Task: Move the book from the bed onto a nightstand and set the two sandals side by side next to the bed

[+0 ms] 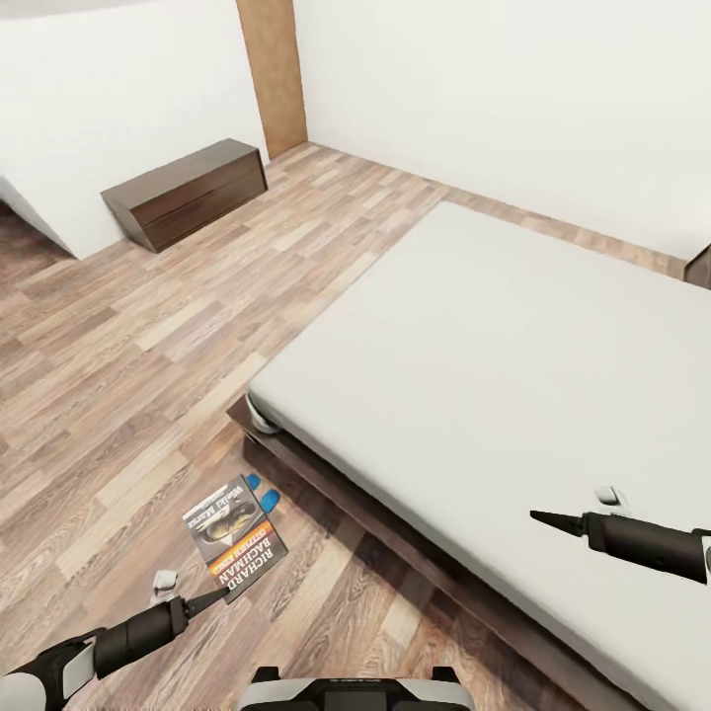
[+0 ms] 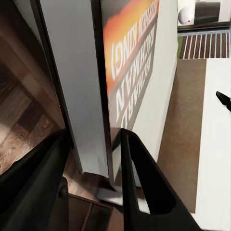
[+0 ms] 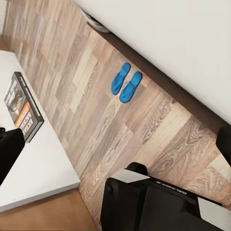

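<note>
Open plank floor (image 1: 148, 336) filled the left and centre of the head view, blocked only by the long bench cabinet (image 1: 188, 191) at upper left. The bed (image 1: 513, 355) took the right half, its bare mattress passable above. At lower left, two sandals (image 3: 126, 83) lay beside the bed frame.

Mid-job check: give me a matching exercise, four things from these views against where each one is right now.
Things:
1. book
2. sandals
3. right gripper
4. long low cabinet

Places:
A. against the white wall
B. above the bed
C. side by side on the floor next to the bed
D. clamped in the left gripper

Pairs: 1-D, 2-C, 3-B, 4-A.
</note>
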### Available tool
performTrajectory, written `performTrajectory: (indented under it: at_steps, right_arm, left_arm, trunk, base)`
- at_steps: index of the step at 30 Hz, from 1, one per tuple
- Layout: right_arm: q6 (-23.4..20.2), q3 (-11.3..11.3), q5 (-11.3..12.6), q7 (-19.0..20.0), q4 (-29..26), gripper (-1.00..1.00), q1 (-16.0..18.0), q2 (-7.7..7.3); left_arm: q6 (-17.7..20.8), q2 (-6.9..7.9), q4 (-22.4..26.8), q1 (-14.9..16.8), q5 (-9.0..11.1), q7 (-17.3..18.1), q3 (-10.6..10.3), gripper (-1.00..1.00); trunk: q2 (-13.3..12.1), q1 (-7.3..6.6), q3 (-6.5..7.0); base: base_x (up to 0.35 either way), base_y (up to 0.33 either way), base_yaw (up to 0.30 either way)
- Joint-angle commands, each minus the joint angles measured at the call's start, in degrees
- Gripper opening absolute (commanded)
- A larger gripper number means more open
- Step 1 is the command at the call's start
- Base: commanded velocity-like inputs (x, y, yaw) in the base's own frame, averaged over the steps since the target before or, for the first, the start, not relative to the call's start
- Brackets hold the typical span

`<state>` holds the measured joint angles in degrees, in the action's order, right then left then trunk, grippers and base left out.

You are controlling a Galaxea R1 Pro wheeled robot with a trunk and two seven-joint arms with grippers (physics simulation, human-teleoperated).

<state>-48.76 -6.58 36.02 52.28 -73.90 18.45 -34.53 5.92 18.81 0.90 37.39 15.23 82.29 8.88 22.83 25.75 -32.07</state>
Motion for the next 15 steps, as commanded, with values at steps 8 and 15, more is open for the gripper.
performTrajectory:
  at_steps: [8,15]
  right_arm:
    - [-0.28,-0.02,0.10,0.10,-0.01,1.00,0.00,-0.01]
    - [-0.27,0.13,0.10,0.02,0.00,1.00,0.00,0.07]
  left_arm:
    - [0.58,0.00,-0.01,0.05,-0.37,0.23,0.61,-1.00]
    - [0.58,0.00,-0.02,0.05,-0.37,0.23,0.61,-1.00]
  trunk:
    - [0.09,0.03,-0.07]
    - [0.09,0.03,-0.07]
  base:
    - [0.000,0.000,0.291]
    - [0.000,0.000,0.291]
